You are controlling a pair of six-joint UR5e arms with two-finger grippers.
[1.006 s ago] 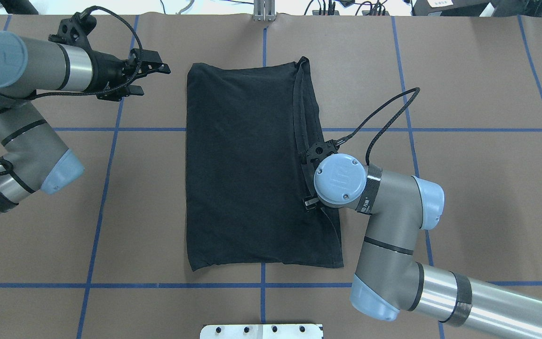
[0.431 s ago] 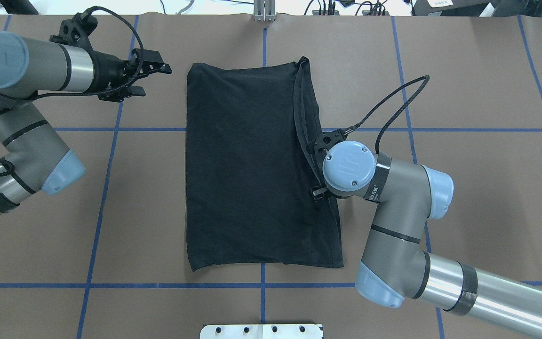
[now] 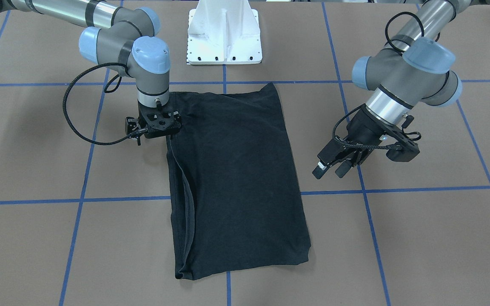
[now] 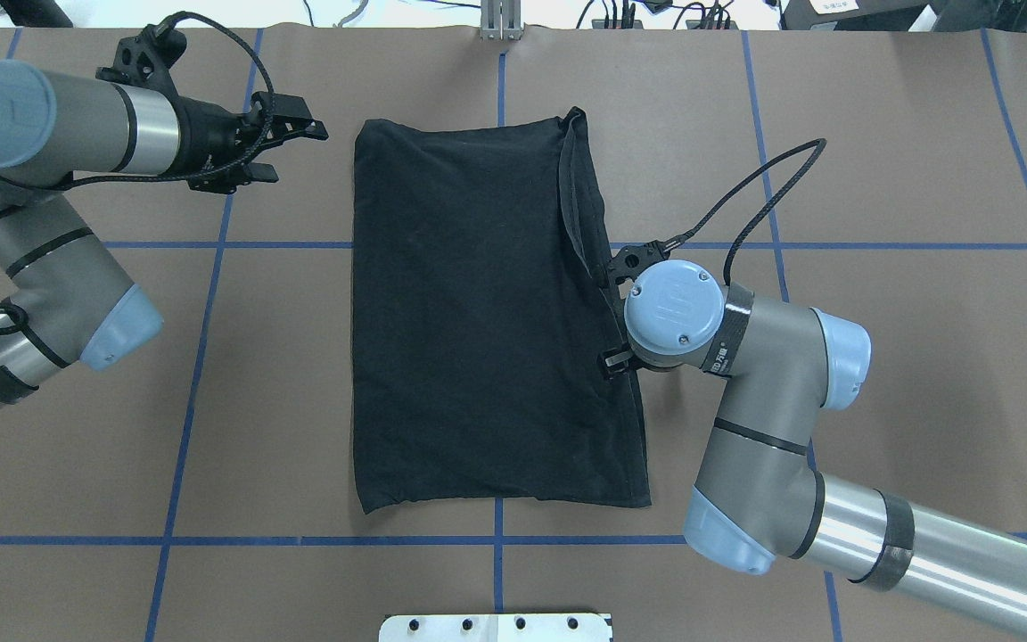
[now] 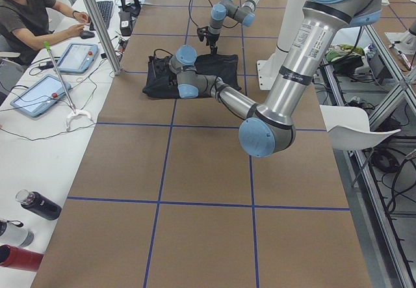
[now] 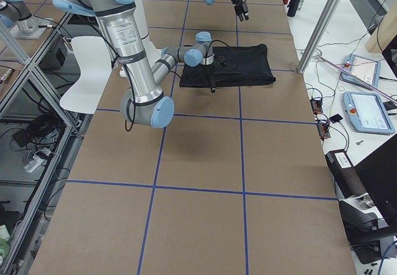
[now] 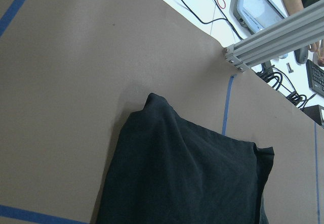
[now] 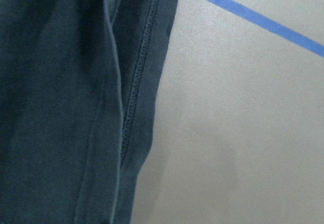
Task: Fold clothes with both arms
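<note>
The black T-shirt [image 4: 469, 312] lay folded lengthwise in the middle of the table [image 4: 879, 134]. The right gripper [image 3: 160, 125] stood at its 3 o'clock edge, open and holding nothing. The left gripper [image 4: 298, 153] hung open off the 10 o'clock corner. Next, I'd guess, came a crosswise fold needing both.

Our left arm [image 4: 59, 134] reaches out level | our left gripper [image 3: 328, 171] hangs in the air, fingers apart | our right arm [image 4: 750, 446] bends, wrist pointing down | our right gripper [image 3: 158, 124] sits low.
</note>
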